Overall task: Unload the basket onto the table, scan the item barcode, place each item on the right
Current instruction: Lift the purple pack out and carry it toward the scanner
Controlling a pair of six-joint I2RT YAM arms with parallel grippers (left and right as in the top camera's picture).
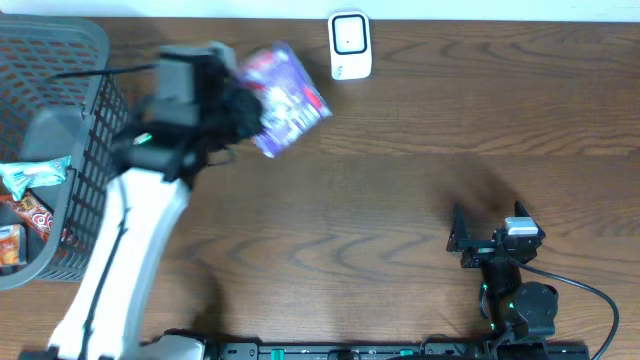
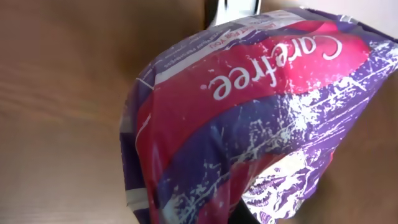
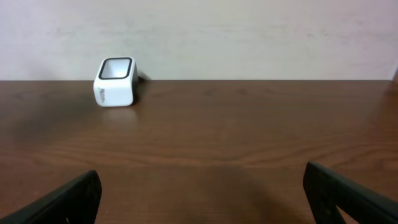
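I'm pinching the Carefree pack (image 1: 288,98) in my left gripper (image 1: 248,110), just left of the scanner (image 1: 350,45). The pack is filling the wrist view and hiding the fingers. My right gripper (image 1: 487,232) is sitting spread wide.

Wooden table (image 1: 400,180) with scanner (image 1: 350,45), basket (image 1: 50,60)

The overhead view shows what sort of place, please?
Probably a mock shop checkout: a white barcode scanner on the wooden table, a grey basket of packaged goods, and a Carefree packet in the left gripper.
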